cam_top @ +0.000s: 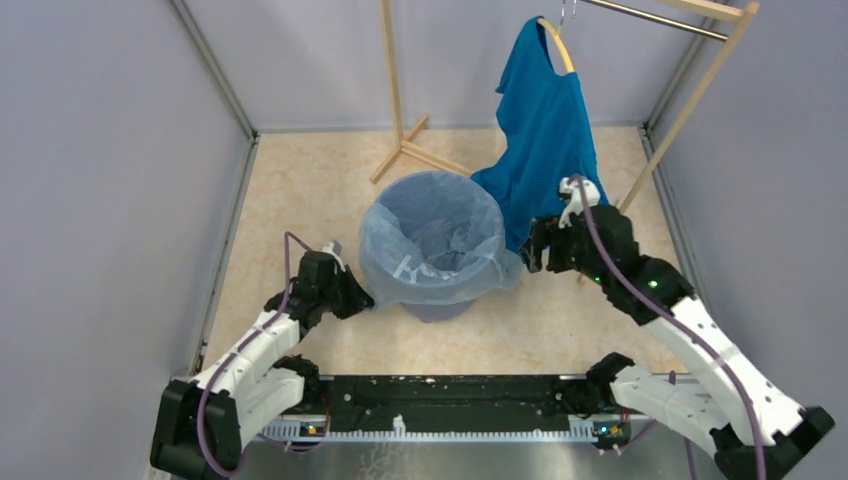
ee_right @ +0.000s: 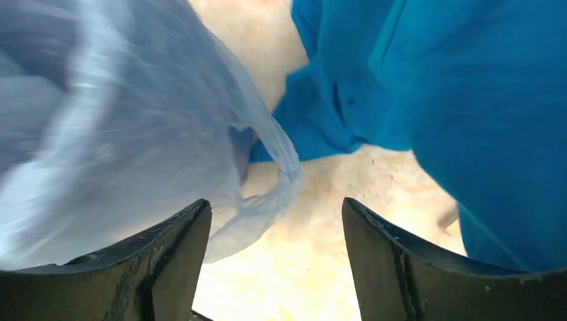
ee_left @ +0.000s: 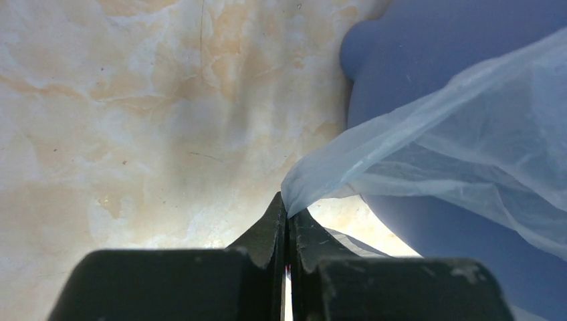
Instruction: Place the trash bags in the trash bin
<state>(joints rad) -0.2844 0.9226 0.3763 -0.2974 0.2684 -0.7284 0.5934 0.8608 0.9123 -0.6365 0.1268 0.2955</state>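
Landmark: the round blue plastic trash bin (cam_top: 440, 308) stands on the beige marbled tabletop (cam_top: 300, 190), between the two arms.
Trash bag: the thin, translucent, pale blue-grey plastic trash bag (cam_top: 430, 240) sits in the bin as a liner. Its mouth is open and its pocket is sunk inside. Its edge is folded out over the bin's rim and hangs as a loose skirt down the bin's outer wall.
Left gripper: the left gripper (cam_top: 362, 297) is at the bin's left side, low beside its wall. Its jaws are pressed together to a slit, with a corner of the bag's edge running into the tips. It is pinching that film and holding it still beside the bin.
Right gripper: the right gripper (cam_top: 528, 250) is at the bin's right side, about level with the rim. Its jaws stand wide and hold nothing, and a loop of the bag's edge hangs free just ahead of them.
Bystander: a bright blue opaque T-shirt (cam_top: 545, 130) hangs on a wooden hanger behind and to the right of the bin. Its hem falls close to the right gripper, and it is no part of the job.
Done, as I judge it: nearly all of it. The bag is in the bin and spread over the whole rim.
Left, as I judge it: the pinched corner on the bin's left has to be let go, and both arms have to draw back from the bin. The skirt looks uneven and may want a tug.
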